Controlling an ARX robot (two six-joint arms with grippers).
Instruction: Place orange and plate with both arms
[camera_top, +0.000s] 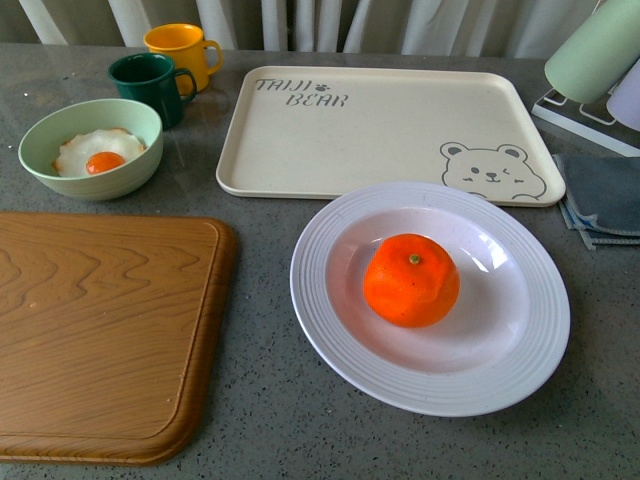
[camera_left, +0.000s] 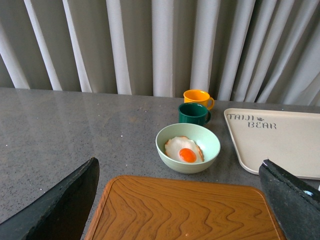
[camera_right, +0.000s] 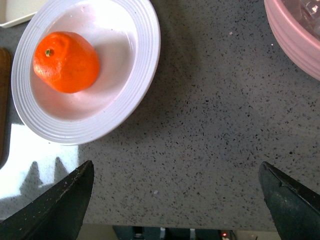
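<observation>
The orange (camera_top: 411, 280) sits in the middle of the white ridged plate (camera_top: 335, 338), which rests on the grey counter in front of the cream tray. Neither arm shows in the front view. The right wrist view looks down on the same orange (camera_right: 66, 62) in the plate (camera_right: 145, 60), off to one side of my right gripper (camera_right: 177, 200), which is open over bare counter near its front edge. My left gripper (camera_left: 182, 202) is open above the wooden board (camera_left: 180, 210), holding nothing.
A cream bear-print tray (camera_top: 380, 125) lies behind the plate. A wooden cutting board (camera_top: 100, 330) is at the left. A pale green bowl (camera_top: 92, 147) with a fried egg, a dark green mug (camera_top: 150, 85) and a yellow mug (camera_top: 180, 48) stand at back left. Folded grey cloth (camera_top: 605, 195) and a rack are at right. A pink bowl (camera_right: 295, 35) is nearby.
</observation>
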